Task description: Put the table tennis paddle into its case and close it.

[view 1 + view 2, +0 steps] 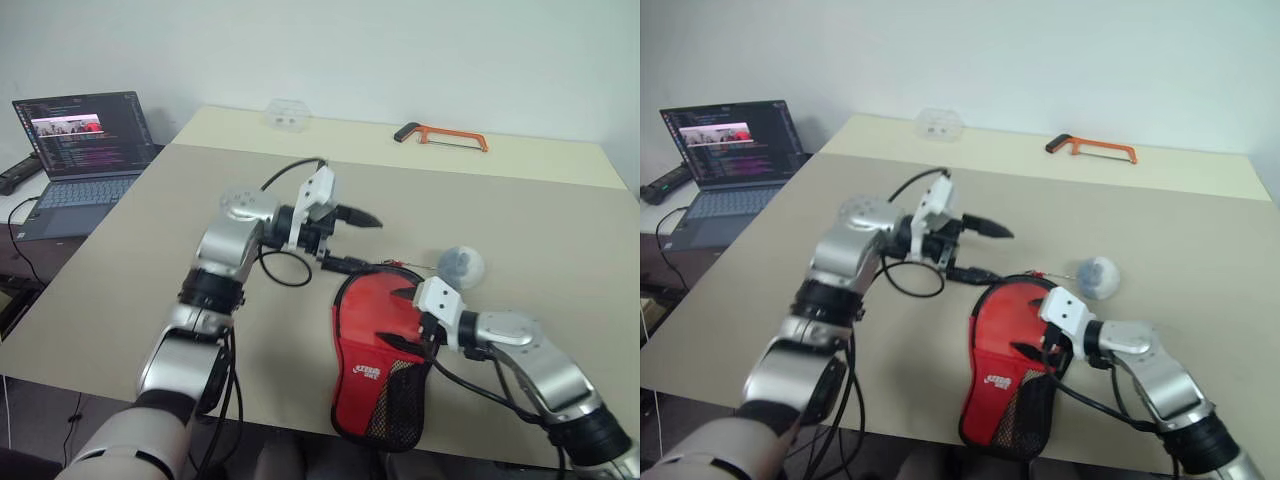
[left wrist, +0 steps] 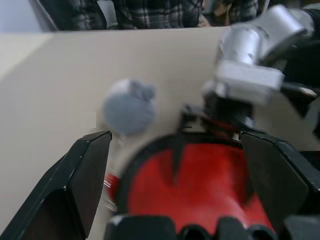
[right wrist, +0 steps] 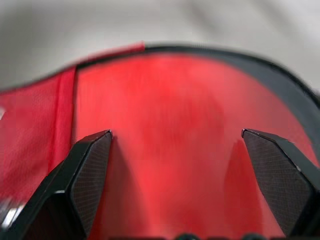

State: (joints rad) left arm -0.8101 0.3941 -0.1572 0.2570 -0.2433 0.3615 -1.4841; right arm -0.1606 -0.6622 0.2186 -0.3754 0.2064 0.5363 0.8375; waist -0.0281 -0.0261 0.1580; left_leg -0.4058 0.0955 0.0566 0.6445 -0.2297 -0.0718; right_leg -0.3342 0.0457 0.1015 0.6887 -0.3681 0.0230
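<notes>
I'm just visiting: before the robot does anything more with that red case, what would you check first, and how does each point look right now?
1. Red paddle-shaped fabric case lies flat on the beige table, mesh pocket near the front edge: ok.
2. Left gripper open, nothing held, above the table beyond the case: ok.
3. Right gripper open, over the case: ok.
4. Case zipped fully shut: cannot tell.
5. Paddle inside the case: cannot tell.
6. Small grey ball beside the case, apart from both grippers: ok.
</notes>
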